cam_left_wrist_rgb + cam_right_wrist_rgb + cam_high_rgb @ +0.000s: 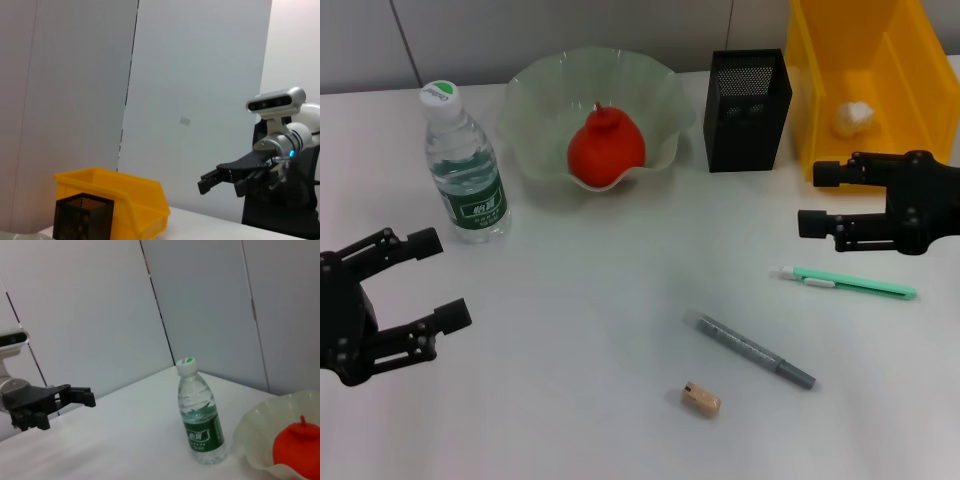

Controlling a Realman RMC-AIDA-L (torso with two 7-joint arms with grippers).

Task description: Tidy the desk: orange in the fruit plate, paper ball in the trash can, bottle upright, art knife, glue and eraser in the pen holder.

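**Surface contents, with both arms at the sides**

Eraser [701, 400]: nearest item, lying alone on the white surface [580, 400], long axis running left to right.

Grey pen-like stick [755, 351]: just beyond the eraser, slanting from centre toward the near right.

Green art knife [848, 283]: farther right, lying nearly crosswise, white tip toward the centre.

Bottle [466, 166]: upright at far left, cap on top.

Fruit plate [535, 95]: far centre, beside the bottle; orange [606, 150] inside, stem nub up.

Pen holder [747, 110]: upright, between fruit plate and trash can [890, 80].

Paper ball [853, 117]: resting inside the trash can.

Left gripper [432, 280]: near left edge, jaws released and spread, holding nothing, pointing toward the centre.

Right gripper [816, 198]: right side, just in front of the trash can and above the art knife, jaws released, empty, pointing toward the centre.
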